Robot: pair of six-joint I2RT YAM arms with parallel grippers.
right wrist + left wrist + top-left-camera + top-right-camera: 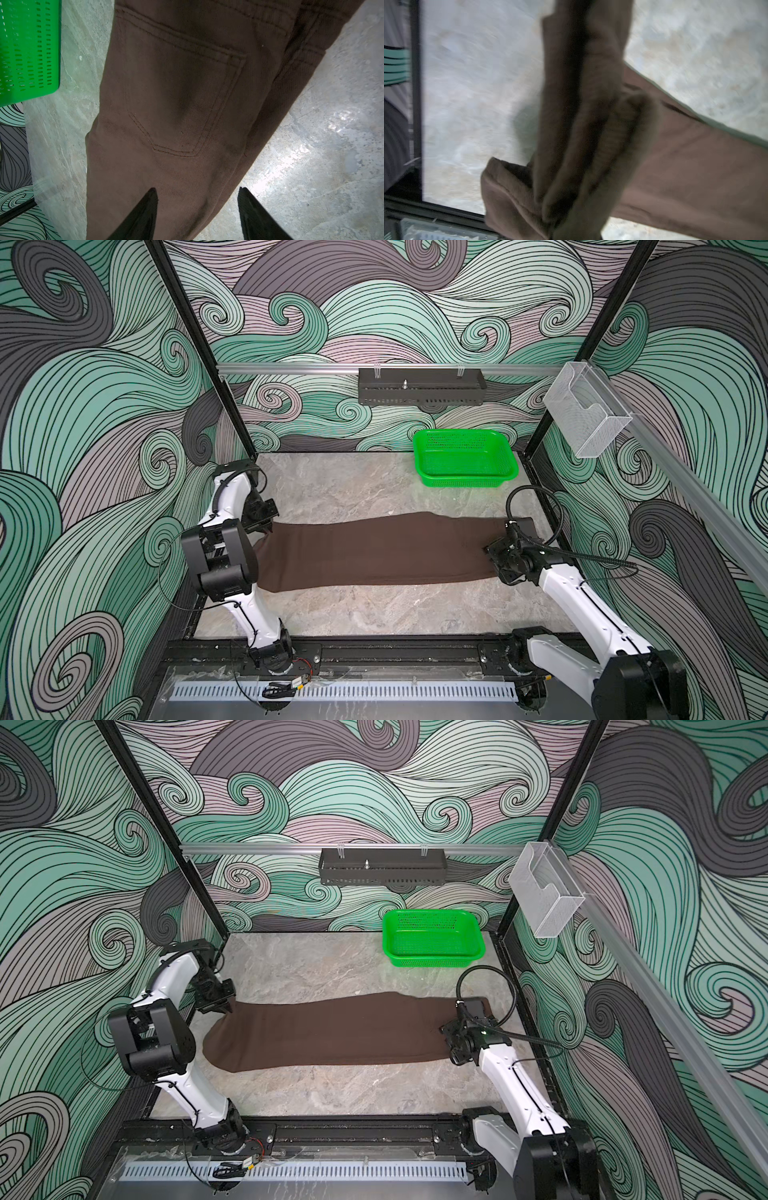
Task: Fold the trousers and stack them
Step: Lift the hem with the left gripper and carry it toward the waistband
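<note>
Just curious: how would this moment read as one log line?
left pincer: shut on trousers leg end | right pincer: open above waist end | green basket: empty

One pair of brown trousers (374, 551) on the table (353, 614), just the one. One green basket (467, 480) sits up at one o'clock. Two arms are in play: left arm (228, 497) at nine o'clock, right arm (582, 597) at four. One dark tray (419, 393) hangs at twelve, one clear holder (590, 423) at two. In the right wrist view, one stitched pocket (182, 93), and the right gripper (197, 189) shows two black fingertips (145, 212).
</note>
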